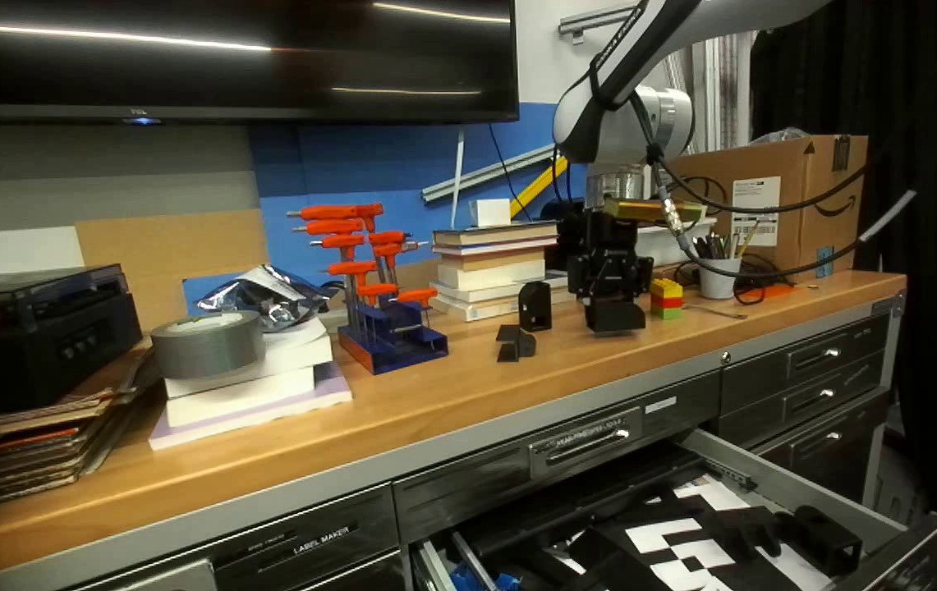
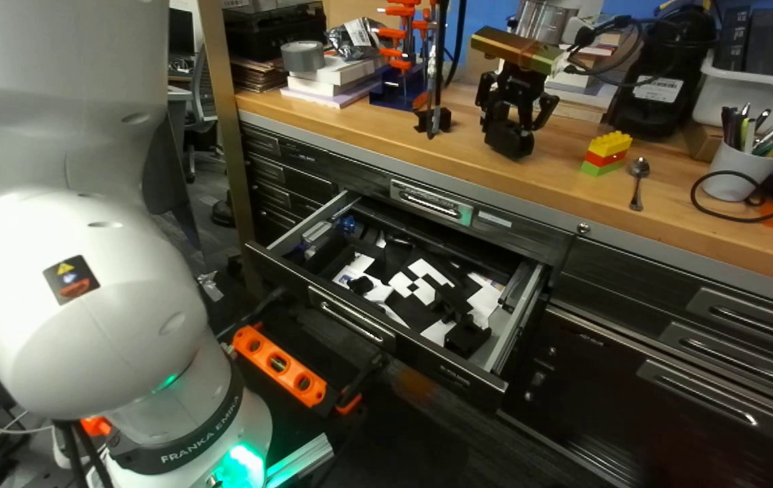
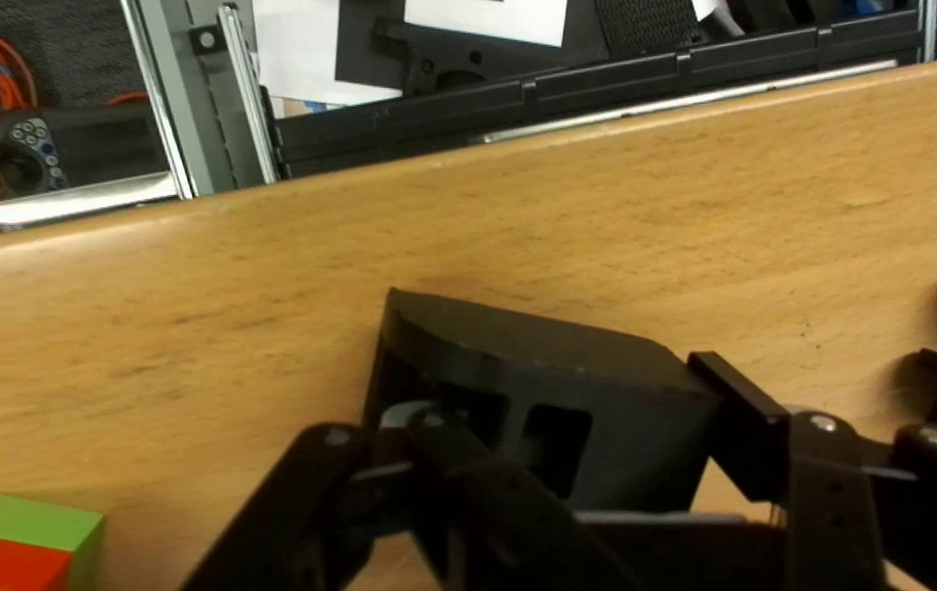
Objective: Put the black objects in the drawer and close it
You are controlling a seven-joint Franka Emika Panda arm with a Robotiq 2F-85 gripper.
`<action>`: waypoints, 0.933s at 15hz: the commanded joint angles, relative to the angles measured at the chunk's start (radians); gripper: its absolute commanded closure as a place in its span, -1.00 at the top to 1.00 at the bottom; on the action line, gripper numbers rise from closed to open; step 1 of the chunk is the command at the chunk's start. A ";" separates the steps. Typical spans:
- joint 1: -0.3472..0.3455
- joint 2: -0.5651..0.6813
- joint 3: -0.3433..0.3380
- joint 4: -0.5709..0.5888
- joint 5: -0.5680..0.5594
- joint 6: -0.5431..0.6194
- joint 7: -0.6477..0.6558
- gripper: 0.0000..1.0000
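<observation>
Wrist view: fingers (image 3: 737,427) gripping black part (image 3: 550,353), looks like. Exterior view: black block (image 1: 530,306), black bracket (image 1: 517,342) waiting left on tabletop (image 1: 565,343). Exterior view: drawer (image 2: 420,356) hanging open, black piece (image 2: 467,337) lying near right, maybe one down; guessing three more plus closing pending.

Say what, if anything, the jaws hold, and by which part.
A chunky black object, seemingly clamped lengthwise: in the wrist view one of the jaws meets its end at picture right; the other's contact is hidden.
</observation>
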 commanded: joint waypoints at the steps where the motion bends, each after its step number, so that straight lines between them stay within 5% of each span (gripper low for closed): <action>1: 0.041 -0.157 -0.016 -0.117 -0.082 -0.018 0.101 -0.15; 9: 0.095 -0.407 0.008 -0.478 -0.227 0.135 0.323 -0.15; 14: 0.089 -0.440 0.014 -0.704 -0.220 0.354 0.370 -0.15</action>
